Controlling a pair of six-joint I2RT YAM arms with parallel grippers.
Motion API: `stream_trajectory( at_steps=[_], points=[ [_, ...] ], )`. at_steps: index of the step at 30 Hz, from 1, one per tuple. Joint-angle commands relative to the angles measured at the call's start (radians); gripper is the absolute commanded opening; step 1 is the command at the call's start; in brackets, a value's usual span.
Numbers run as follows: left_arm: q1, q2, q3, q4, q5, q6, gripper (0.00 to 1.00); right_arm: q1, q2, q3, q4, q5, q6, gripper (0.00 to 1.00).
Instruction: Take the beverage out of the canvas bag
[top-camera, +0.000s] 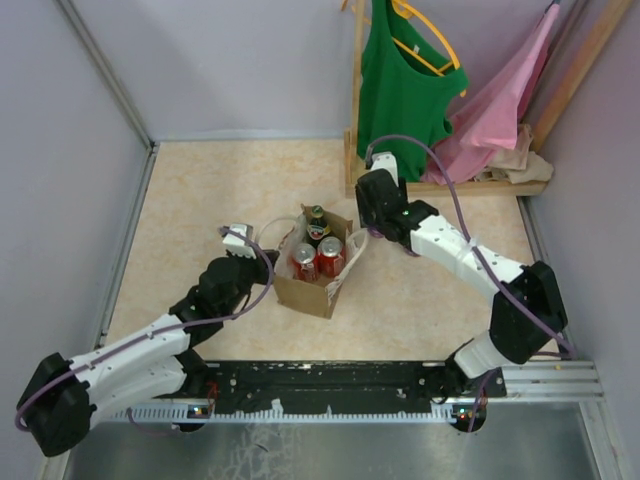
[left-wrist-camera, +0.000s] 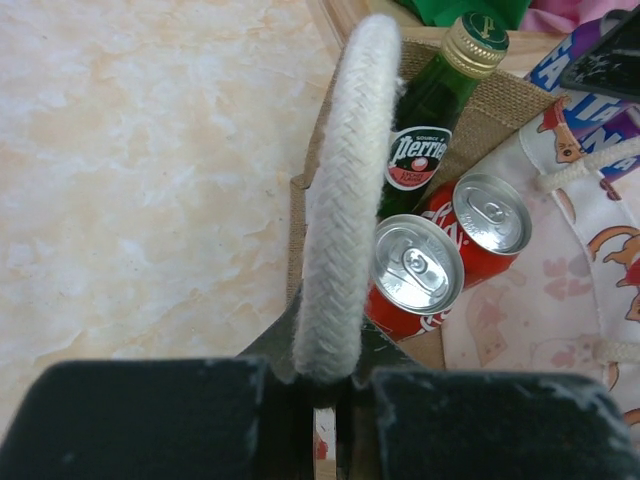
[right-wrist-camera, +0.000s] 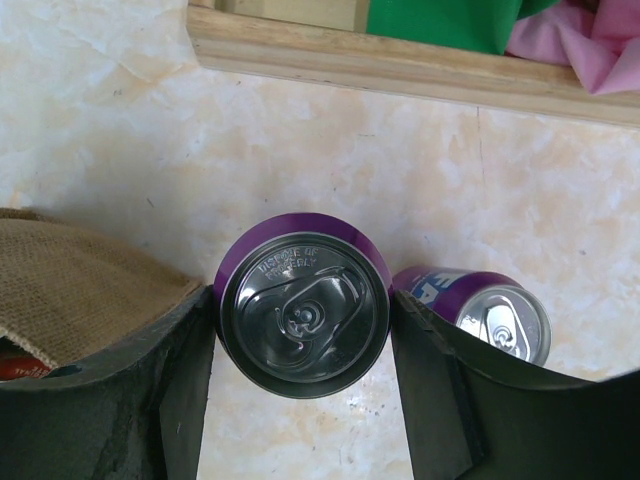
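The tan canvas bag (top-camera: 305, 288) stands open mid-table. It holds a green Perrier bottle (left-wrist-camera: 428, 130) and two red cans (left-wrist-camera: 415, 270). My left gripper (left-wrist-camera: 325, 385) is shut on the bag's white rope handle (left-wrist-camera: 345, 190) at the bag's left side. It also shows in the top view (top-camera: 258, 250). My right gripper (right-wrist-camera: 303, 330) is shut on a purple can (right-wrist-camera: 303, 305), one finger on each side, just right of the bag's burlap rim (right-wrist-camera: 70, 285). In the top view the right gripper (top-camera: 375, 210) is beside the bag's far right corner.
A second purple can (right-wrist-camera: 495, 320) stands on the table right of my right fingers. A wooden clothes rack (top-camera: 356, 90) with a green top (top-camera: 400, 80) and a pink garment (top-camera: 500, 100) stands at the back right. Its base board (right-wrist-camera: 400, 62) is just beyond the cans. White printed cloth (left-wrist-camera: 540, 300) lies at the bag's right side.
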Motion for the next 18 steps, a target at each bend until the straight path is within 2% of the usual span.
stream_trajectory(
  at_steps=[1,6,17,18],
  points=[
    [0.0,0.054,-0.012,0.088,0.05,-0.061,0.0,-0.003,0.012,0.027,0.137,0.028,-0.021,0.0],
    [-0.01,0.149,0.016,0.135,0.133,-0.085,0.01,-0.018,0.065,0.03,0.143,-0.006,-0.022,0.0],
    [-0.039,0.19,0.008,0.172,0.15,-0.122,0.01,-0.041,0.156,0.022,0.127,-0.041,0.007,0.0],
    [-0.039,0.188,0.007,0.171,0.147,-0.124,0.02,-0.041,0.156,0.019,0.124,-0.038,0.009,0.06]
  ],
)
